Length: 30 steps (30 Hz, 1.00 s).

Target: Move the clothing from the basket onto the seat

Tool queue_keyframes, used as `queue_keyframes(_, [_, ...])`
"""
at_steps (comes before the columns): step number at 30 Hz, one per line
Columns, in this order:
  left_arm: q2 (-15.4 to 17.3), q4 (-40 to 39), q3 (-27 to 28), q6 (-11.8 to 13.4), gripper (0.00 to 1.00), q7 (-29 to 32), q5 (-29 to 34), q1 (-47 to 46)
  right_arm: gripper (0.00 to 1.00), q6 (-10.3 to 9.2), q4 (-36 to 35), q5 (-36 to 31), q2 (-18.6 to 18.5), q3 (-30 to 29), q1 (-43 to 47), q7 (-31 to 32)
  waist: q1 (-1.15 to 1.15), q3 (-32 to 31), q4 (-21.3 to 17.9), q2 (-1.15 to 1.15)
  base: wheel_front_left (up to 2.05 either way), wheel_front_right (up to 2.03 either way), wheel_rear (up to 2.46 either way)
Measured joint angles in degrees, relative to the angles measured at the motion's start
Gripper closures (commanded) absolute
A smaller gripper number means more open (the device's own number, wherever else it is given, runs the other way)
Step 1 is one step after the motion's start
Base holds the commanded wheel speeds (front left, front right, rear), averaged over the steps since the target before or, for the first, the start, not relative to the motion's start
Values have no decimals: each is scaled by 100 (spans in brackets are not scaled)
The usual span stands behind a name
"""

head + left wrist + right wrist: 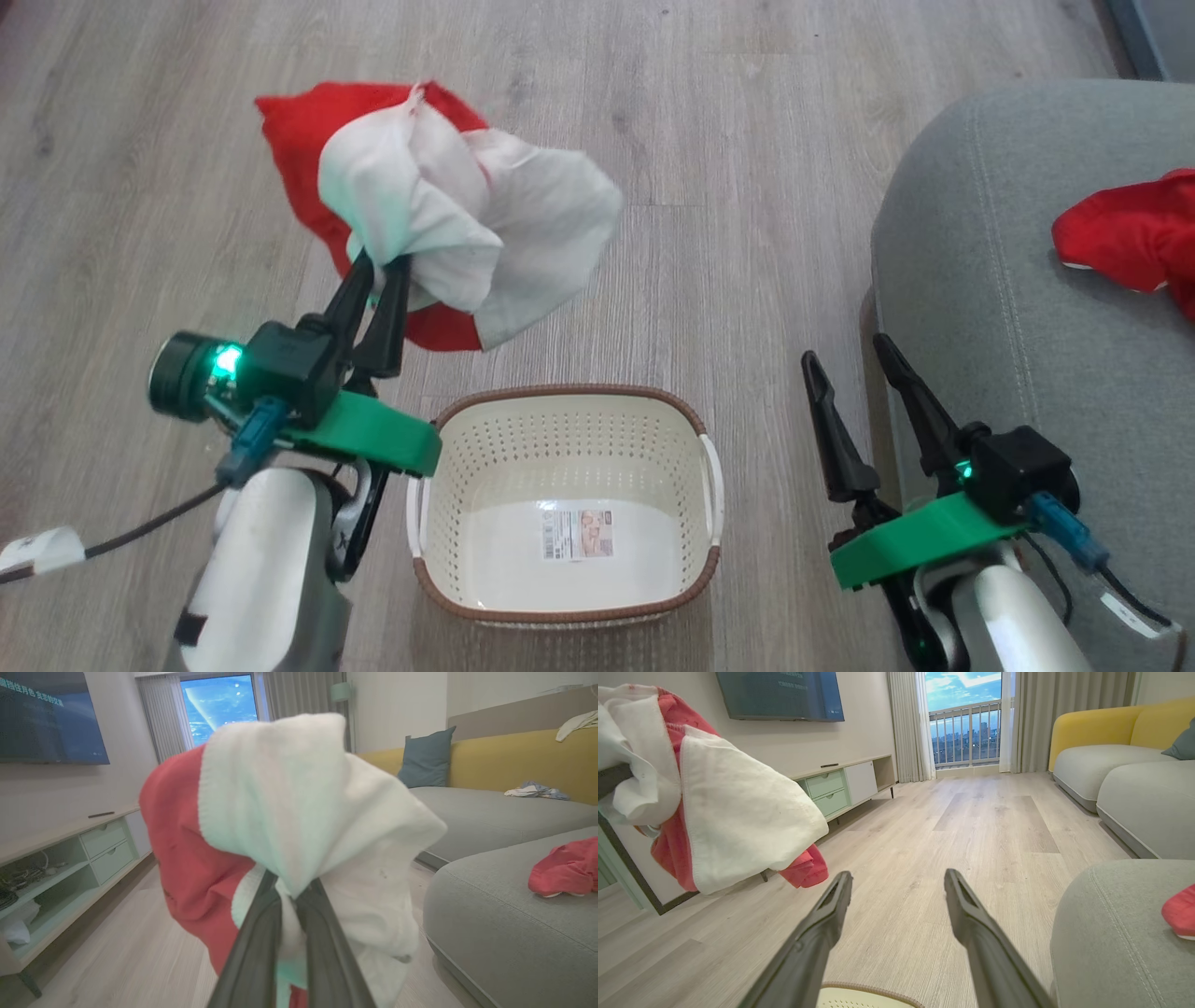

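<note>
The head camera looks down on the floor [747, 140], the basket [569, 439] and the left edge of the seat [980, 280]. Both wrist cameras face level across the room toward the window [219, 704]. The left one sits close behind the clothing [289, 802], which the right catches farther off [738, 826]. All three share the seat.

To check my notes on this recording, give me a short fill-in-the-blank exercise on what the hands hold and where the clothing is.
1. The left hand is shut on the red and white soft fabric garment, while the right hand is ____.
2. The cream perforated plastic basket with the brown rim is ____ of clothing.
3. On the large grey fabric-upholstered seat lies a crumpled garment that is mostly ____ in colour.

Missing words: open; empty; red.
</note>
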Motion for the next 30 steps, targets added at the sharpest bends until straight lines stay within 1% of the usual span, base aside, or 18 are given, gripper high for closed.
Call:
queue_keyframes(3, [2, -197, -32, -146, 100, -1, 101, 2, 0, 0, -112, -2, -1, 47, 2, 0, 0, -11, -14, 0, 0, 0, 0])
queue_keyframes(7, [35, -314, -249, -286, 100, -1, 263, 12, 0, 0, -261, -3, -27, 225, 1, 0, 0, 26, -29, 0, 0, 0, 0])
queue_keyframes(12, [255, -357, -535, -337, 100, -1, 455, 11, 0, 0, -444, -186, -236, 575, -118, 0, 0, 115, -79, 0, 0, 0, 0])
queue_keyframes(13, [255, -357, -535, -337, 100, -1, 455, 11, 0, 0, -444, -186, -236, 575, -118, 0, 0, 115, -79, 0, 0, 0, 0])
queue_keyframes(21, [616, -619, -1513, -432, 100, -1, 711, -26, 0, 0, -500, -533, -488, 955, -375, 0, 1, 192, -108, 0, 0, 0, 0])
queue_keyframes(22, [654, -659, -1635, -432, 100, -2, 711, -29, 0, 0, -474, -575, -517, 999, -394, 0, 1, 195, -105, 0, 0, 0, 0])
queue_keyframes(23, [738, -694, -1873, -437, 100, -19, 711, -52, 0, 0, -354, -702, -631, 1117, -465, 0, 1, 194, -98, 0, 0, 0, 0])
queue_keyframes(25, [815, -708, -2113, -455, 100, -19, 710, -105, 0, 0, -294, -744, -690, 1148, -521, 0, 1, 188, -90, 0, 0, 0, 0])
queue_keyframes(30, [948, -733, -2558, -481, 100, -19, 702, -282, 0, 0, -97, -905, -958, 1445, -727, 0, 1, 166, -85, 0, 0, 0, 0])
